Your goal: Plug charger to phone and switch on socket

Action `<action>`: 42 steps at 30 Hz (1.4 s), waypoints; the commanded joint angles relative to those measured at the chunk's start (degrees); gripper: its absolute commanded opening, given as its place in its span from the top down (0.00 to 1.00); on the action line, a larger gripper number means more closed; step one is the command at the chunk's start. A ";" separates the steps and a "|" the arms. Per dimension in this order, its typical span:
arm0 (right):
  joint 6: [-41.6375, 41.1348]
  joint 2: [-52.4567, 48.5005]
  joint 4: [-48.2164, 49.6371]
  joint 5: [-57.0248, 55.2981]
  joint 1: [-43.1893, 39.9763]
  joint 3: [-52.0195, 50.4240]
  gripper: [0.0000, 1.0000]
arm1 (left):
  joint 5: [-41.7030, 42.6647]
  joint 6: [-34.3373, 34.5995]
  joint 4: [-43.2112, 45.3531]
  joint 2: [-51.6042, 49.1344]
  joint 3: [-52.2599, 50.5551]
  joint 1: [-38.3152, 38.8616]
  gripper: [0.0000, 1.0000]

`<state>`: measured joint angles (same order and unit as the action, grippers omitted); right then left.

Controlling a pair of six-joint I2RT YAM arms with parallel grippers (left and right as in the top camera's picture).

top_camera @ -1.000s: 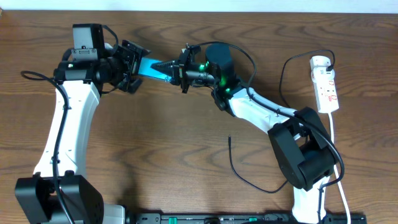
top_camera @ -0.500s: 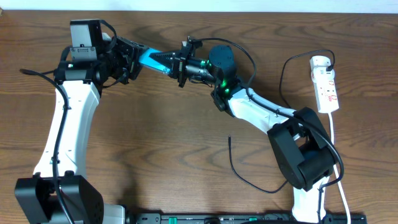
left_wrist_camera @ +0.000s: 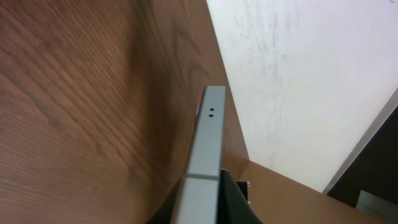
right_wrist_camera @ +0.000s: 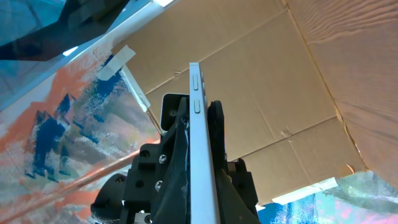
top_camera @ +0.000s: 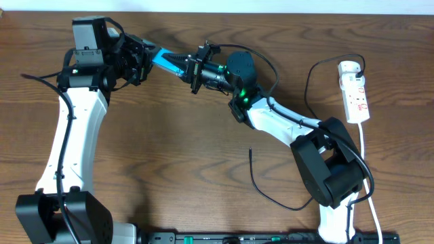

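Only a short strip of the small flat phone with the light-blue screen (top_camera: 161, 58) shows from overhead, over the far left of the brown wooden bench (top_camera: 169, 149); both its ends are covered, and any writing on the screen is hidden. The left jaws, on the white-and-black left arm (top_camera: 71, 135), are closed on the phone's left end; the right jaws, on the white-and-black right arm (top_camera: 278, 122), are clamped on its other end.

The left wrist view shows the phone (left_wrist_camera: 208, 146) edge-on, a grey rim with two tiny holes; its lower part is cut off by the frame, with only dark scraps of the jaws beside it. The right wrist view also shows it (right_wrist_camera: 200, 149) edge-on, with two side buttons, pinched between the black jaws.

The long thin black charger cable (top_camera: 251, 169) has its plug tip on bare wood mid-bench, well apart from the phone; it curves toward the near edge and vanishes behind the right arm's base. The short white power strip (top_camera: 355, 95) lies at the far right; its red marks are too small to read; its thicker white cord (top_camera: 363, 144) runs toward the near edge.
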<state>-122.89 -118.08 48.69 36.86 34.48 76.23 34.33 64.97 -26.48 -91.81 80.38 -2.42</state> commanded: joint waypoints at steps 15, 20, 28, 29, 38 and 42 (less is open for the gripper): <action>5.35 0.74 0.59 -0.50 1.16 0.92 0.82 | -1.99 -2.19 -1.40 0.28 0.33 0.35 0.93; 5.35 0.74 0.59 -0.52 1.14 0.92 0.73 | -2.86 -2.36 -1.40 0.31 0.33 0.35 0.93; 5.55 0.74 0.59 -0.50 1.14 0.92 0.23 | -4.72 -2.40 -1.44 0.31 0.33 0.04 0.93; 5.55 0.74 0.59 -0.48 1.14 0.92 0.16 | -5.01 -2.40 -1.44 0.28 0.33 -0.15 0.93; 9.01 0.74 0.31 -0.09 1.11 0.92 0.01 | -6.21 -2.38 -1.49 0.28 0.33 -2.89 0.93; 13.60 0.74 -2.93 0.83 0.96 0.90 0.01 | -6.58 -2.34 -3.10 0.28 0.33 -5.11 0.93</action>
<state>-114.13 -118.08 46.70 36.75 35.18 76.25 28.36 63.13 -28.75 -91.83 80.38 -5.78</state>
